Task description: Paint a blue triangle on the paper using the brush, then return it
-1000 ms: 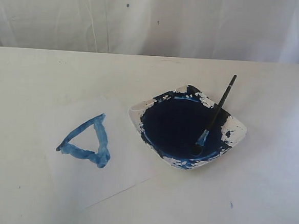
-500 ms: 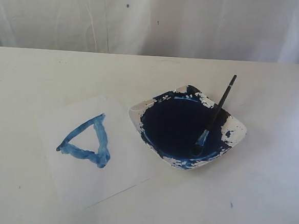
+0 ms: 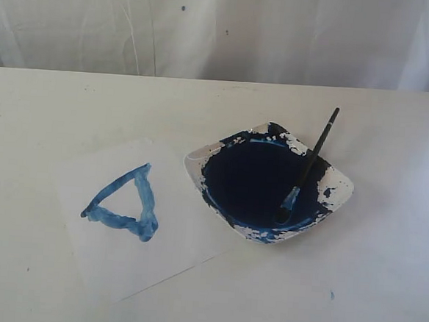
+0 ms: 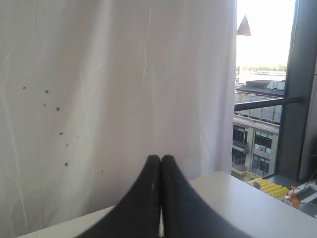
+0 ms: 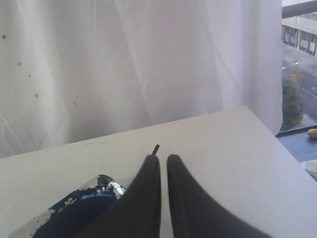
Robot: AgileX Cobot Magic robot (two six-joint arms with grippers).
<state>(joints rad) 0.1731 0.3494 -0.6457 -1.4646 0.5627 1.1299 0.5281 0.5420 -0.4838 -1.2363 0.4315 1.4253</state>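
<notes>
Both left tool (image 4: 160, 158) and right tool (image 5: 163, 158) pressed together; slim black brush (image 3: 310, 157) in paint-crusted dish (image 3: 343, 188).

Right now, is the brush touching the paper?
Apart. The exterior view shows the brush resting in the dish, well clear of the paper.

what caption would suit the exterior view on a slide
Blue triangle painted on the paper, brush resting in the paint dish beside it.

Left gripper (image 4: 160, 157) fully closed, right gripper (image 5: 163, 157) nearly closed, both empty.
</notes>
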